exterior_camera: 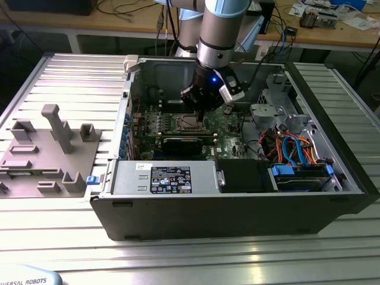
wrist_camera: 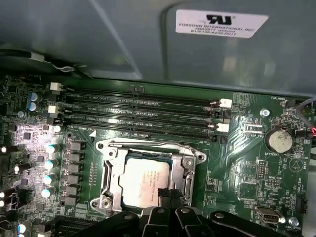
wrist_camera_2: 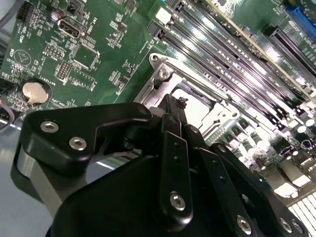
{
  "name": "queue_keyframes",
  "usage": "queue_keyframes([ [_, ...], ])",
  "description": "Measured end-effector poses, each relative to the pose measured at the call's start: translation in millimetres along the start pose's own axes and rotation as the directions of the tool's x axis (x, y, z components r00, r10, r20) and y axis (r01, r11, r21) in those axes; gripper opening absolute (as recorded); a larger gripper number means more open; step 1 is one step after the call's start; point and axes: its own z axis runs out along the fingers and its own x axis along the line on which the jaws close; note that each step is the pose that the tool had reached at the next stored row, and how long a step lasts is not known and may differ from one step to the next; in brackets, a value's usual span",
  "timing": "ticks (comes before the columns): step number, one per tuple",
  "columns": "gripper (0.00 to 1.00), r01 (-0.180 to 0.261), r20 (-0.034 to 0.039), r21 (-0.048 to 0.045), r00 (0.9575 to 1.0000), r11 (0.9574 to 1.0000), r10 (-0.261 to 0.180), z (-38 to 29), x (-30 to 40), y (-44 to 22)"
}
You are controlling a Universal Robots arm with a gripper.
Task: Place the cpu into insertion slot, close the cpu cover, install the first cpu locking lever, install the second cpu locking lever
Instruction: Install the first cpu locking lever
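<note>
The cpu [wrist_camera: 142,183], a silvery square chip, lies flat in the insertion slot [wrist_camera: 174,167] on the green board. The cpu cover [wrist_camera: 112,170], a grey metal frame, lies down around it, with the chip's top showing through the cut-out. My gripper [wrist_camera: 171,194] stands at the socket's edge, its black fingers drawn together and their tips just over the cover's rim. In the second wrist view the same fingertips [wrist_camera_2: 178,104] meet in front of the cover [wrist_camera_2: 163,74]. In the exterior view the gripper [exterior_camera: 202,110] hangs inside the open computer case, right over the socket [exterior_camera: 189,123].
Long black memory slots [wrist_camera: 143,113] run beside the socket, and a row of capacitors [wrist_camera: 52,163] stands on its other side. A coin battery [wrist_camera: 279,139] sits nearby. The case wall [wrist_camera: 123,39], power supply [exterior_camera: 166,177], graphics card [exterior_camera: 181,144] and drive cables [exterior_camera: 297,148] hem in the board.
</note>
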Motion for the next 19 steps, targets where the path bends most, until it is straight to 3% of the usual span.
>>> queue_keyframes([
  [10,0.11,0.0,0.0,0.0,1.0,1.0,0.0,-12.6,0.8,0.1],
  [15,0.11,0.0,0.0,0.0001,1.0,1.0,0.0,-22.3,1.4,0.1],
  [19,0.11,0.0,0.0001,-0.0003,1.0,1.0,0.0,-24.0,1.5,0.1],
])
